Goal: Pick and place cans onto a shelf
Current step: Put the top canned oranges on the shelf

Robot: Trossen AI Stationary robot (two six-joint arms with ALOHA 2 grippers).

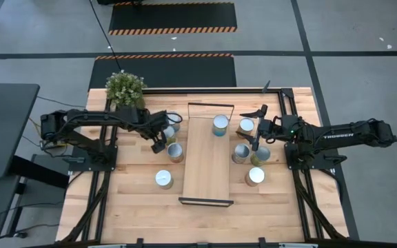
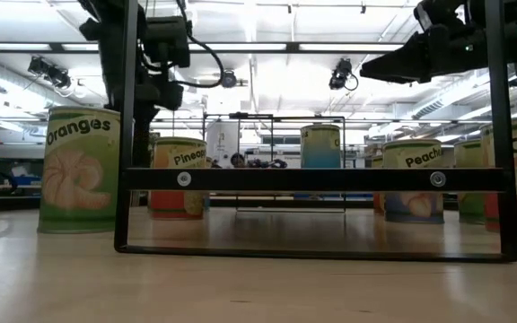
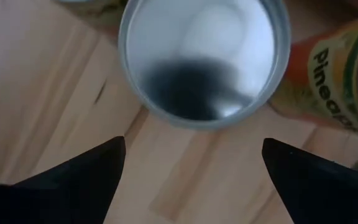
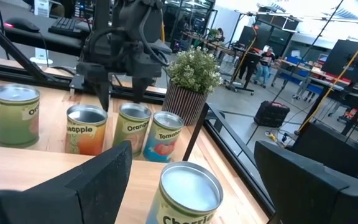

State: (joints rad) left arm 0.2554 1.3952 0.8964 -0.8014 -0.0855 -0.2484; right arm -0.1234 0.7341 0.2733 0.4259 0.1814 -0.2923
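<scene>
Surface point(image 1: 136, 207) of pale wood planks carries everything, with the long narrow shelf point(image 1: 205, 176) lying down its middle, black wire rails at both short ends. Both dark arms reach in from the sides. A potted plant point(image 1: 125, 88) stands at the far left corner of the surface.

One can point(image 1: 220, 125) stands on the shelf near its far end. Left of the shelf, several cans cluster by the left arm, one of them point(image 1: 176, 152) just beside the shelf edge and another point(image 1: 163, 179) standing alone nearer the front. Right of the shelf, four cans stand close together, the farthest a little apart from the rest.

Left claw point(image 1: 159, 143) hangs over the left cluster with its fingers point(image 3: 79, 180) spread wide and nothing between them; in the left wrist view a silver can top point(image 3: 204, 59) lies just ahead of the fingertips, with a pineapple-labelled can point(image 3: 334, 81) beside it.

Right claw point(image 1: 256, 128) is raised above the right-hand cans, fingers point(image 4: 73, 186) parted and holding nothing
</scene>
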